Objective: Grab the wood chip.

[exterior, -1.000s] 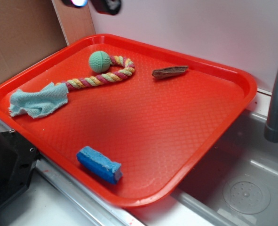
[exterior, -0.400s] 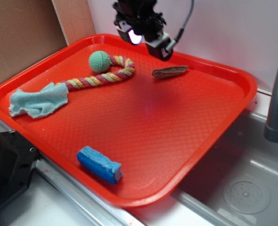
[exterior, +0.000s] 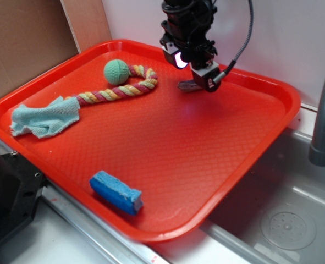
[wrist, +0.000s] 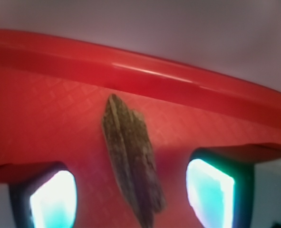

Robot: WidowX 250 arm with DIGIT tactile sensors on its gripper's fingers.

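The wood chip (wrist: 130,156) is a rough brown-grey sliver lying flat on the red tray (exterior: 167,159) near its far rim. In the exterior view only the chip's left end (exterior: 185,86) shows; the rest is hidden behind my gripper (exterior: 195,74). The gripper hangs just above the chip, open. In the wrist view its two glowing fingertips (wrist: 54,202) stand on either side of the chip, with the gripper (wrist: 130,194) straddling it and clear red tray showing between each pad and the wood.
A twisted multicoloured rope with a green ball (exterior: 116,71) lies at the tray's back left, a pale blue cloth (exterior: 44,118) at the left, a blue sponge (exterior: 116,192) near the front edge. The tray's far rim (wrist: 145,76) rises just behind the chip. A sink and grey faucet (exterior: 324,110) are on the right.
The arm has come in from the top left, moved right and down, and now sits over the wood chip, covering most of it. Nothing on the tray has moved.
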